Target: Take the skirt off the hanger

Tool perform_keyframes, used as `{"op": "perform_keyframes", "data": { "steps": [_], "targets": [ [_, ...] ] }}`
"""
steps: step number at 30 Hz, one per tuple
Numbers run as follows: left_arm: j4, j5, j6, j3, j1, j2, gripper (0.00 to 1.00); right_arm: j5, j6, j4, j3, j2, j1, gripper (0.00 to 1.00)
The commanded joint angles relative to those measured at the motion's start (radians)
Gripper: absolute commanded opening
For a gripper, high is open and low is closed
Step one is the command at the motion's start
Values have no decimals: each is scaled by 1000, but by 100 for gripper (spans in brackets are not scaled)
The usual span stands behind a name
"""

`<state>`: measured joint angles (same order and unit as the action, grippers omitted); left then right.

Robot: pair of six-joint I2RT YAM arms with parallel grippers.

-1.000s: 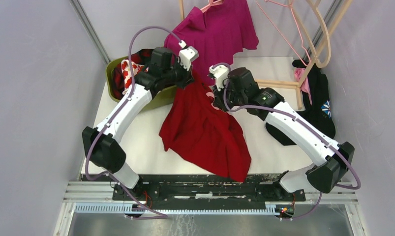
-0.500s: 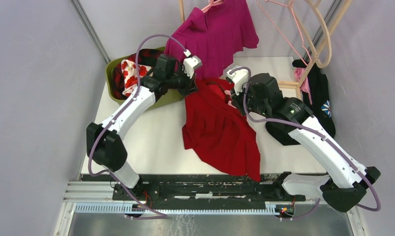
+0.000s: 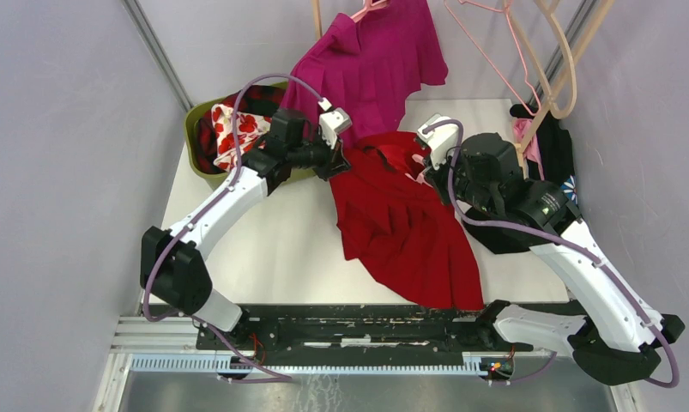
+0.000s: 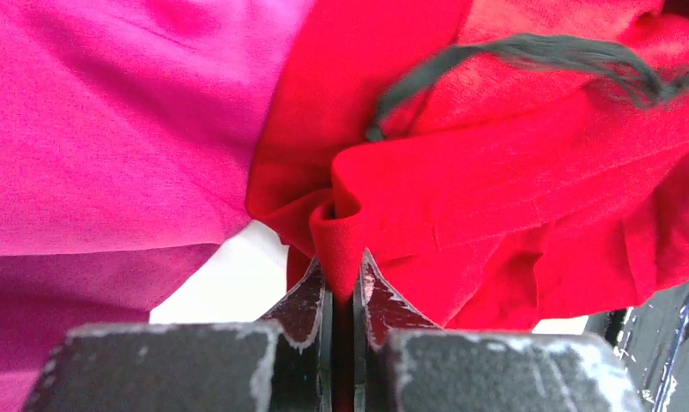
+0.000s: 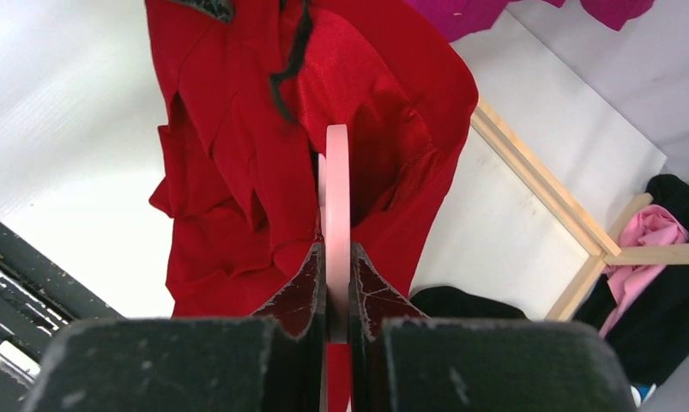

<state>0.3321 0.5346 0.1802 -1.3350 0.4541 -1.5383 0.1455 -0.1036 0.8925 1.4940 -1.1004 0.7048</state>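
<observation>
A red skirt (image 3: pixel 405 230) hangs between my two arms over the white table, its hem trailing to the near edge. My left gripper (image 3: pixel 339 161) is shut on a fold of the skirt's red cloth (image 4: pixel 345 232) at its upper left. A pale pink hanger (image 5: pixel 335 184) runs edge-on up into the skirt's waist. On that hanger my right gripper (image 3: pixel 428 168) is shut, at the skirt's upper right. A dark cord (image 4: pixel 529 56) lies across the bunched waist. Most of the hanger is hidden inside the cloth.
A magenta garment (image 3: pixel 371 60) hangs on a rack at the back, just behind my left gripper. An olive basket (image 3: pixel 195 142) with red-and-white cloth stands at the back left. Empty pink hangers (image 3: pixel 516 51) and a wooden frame (image 3: pixel 504 148) stand at the back right, over dark clothes (image 3: pixel 555 172).
The right gripper has carried the skirt to the right, and the left has moved slightly toward the near edge. The right arm has swung far out to the right, and the skirt's hem has slid right along the table.
</observation>
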Motion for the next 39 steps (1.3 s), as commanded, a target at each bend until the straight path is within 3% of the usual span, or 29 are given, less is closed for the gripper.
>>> {"op": "perform_keyframes", "data": {
  "steps": [1,6,9,17,21,32,39],
  "targets": [
    [-60,-63,-46,49,88,49,3,102,-18,-103,8,31,-8,1],
    [-71,-87,-36,57,193,119,4,55,-20,-104,36,-22,-8,1],
    [-109,-73,-50,61,219,208,21,35,-16,-105,23,-29,-8,1],
    [-104,-150,-38,103,224,393,45,-28,-20,-64,34,-31,-7,1],
    [-142,-241,8,109,224,391,55,-57,-8,-57,34,-31,-8,1],
    [-271,-206,28,73,226,250,55,-111,-5,-31,54,-32,-7,1],
    [-321,-208,45,135,264,158,54,-128,4,-19,83,-31,-8,1]
  ]
}}
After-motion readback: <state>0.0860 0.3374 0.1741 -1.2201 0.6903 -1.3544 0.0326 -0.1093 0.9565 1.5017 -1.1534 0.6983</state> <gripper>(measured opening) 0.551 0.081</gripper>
